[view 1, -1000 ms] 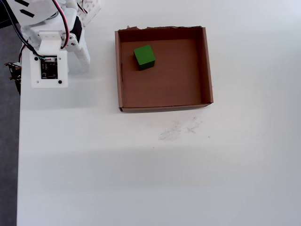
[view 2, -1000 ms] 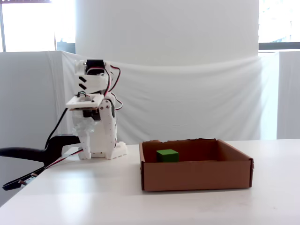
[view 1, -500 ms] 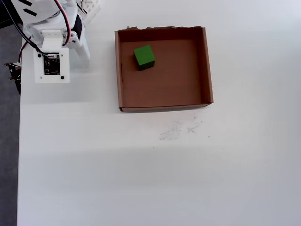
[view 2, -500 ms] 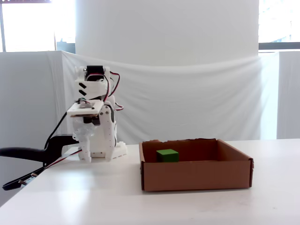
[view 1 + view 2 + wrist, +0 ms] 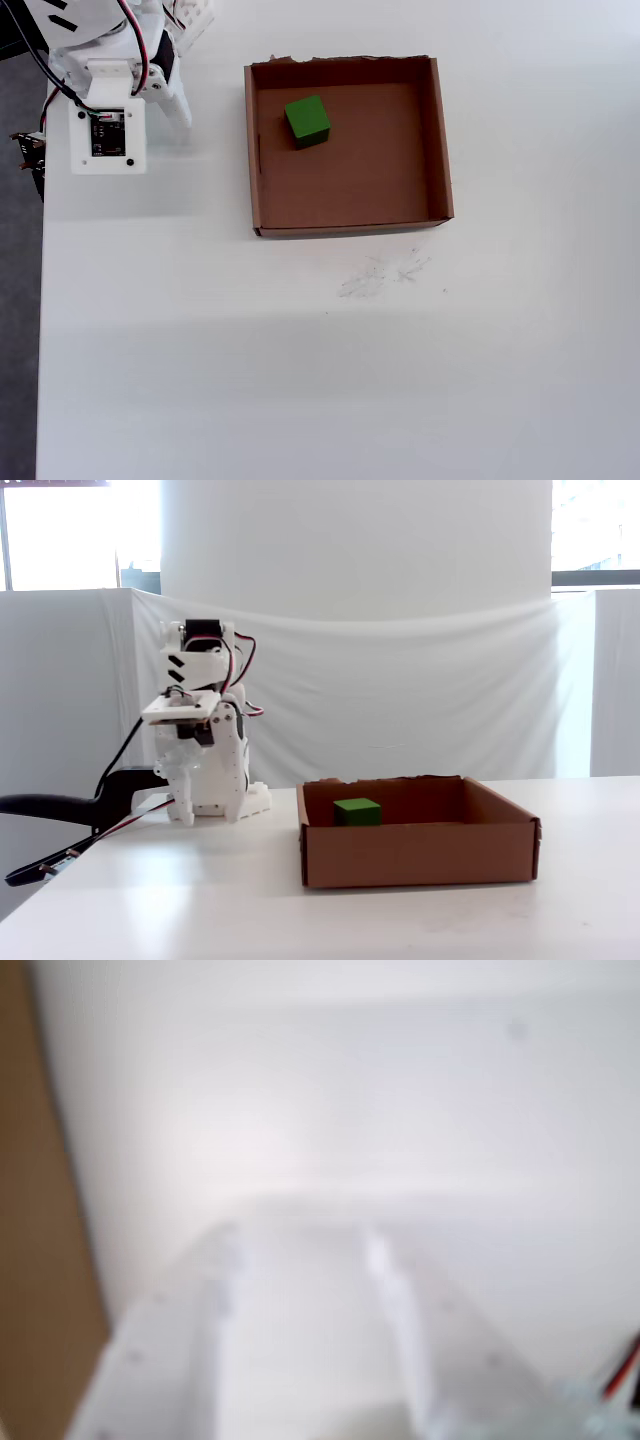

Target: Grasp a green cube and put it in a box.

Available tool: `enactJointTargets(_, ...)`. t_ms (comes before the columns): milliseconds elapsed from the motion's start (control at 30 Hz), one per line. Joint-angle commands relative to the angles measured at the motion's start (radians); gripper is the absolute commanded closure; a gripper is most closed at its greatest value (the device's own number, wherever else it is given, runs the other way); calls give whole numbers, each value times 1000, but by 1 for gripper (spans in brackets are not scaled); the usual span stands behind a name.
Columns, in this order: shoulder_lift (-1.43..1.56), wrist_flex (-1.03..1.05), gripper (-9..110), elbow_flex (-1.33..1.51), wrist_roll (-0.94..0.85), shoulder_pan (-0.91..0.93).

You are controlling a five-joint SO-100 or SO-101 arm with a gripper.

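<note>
The green cube (image 5: 307,121) already sits inside the box (image 5: 440,140), well away from the folded arm (image 5: 200,750). The gripper (image 5: 300,1250) shows only as a white blur in the wrist view, so whether its fingers are apart cannot be told. Judged done; the arm should rest clear without nudging the box.

The arm (image 5: 200,730) is folded up over its own base (image 5: 215,798). Its blurred fingers (image 5: 400,1330) point down at the tabletop (image 5: 400,1110), holding nothing.
</note>
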Motion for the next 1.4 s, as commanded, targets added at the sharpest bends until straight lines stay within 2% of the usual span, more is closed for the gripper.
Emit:
enactJointTargets(0, -8, 9, 84, 2, -6, -15)
enactJointTargets(533, -8, 0, 84, 2, 17, -23)
enactJointTargets(600, -8, 28, 84, 2, 138, -25)
enactJointTargets(633, -8, 9, 81, 2, 325, -23)
enactJointTargets(700, -8, 3, 80, 2, 413, -23)
enactJointTargets(1367, -8, 3, 80, 2, 413, -23)
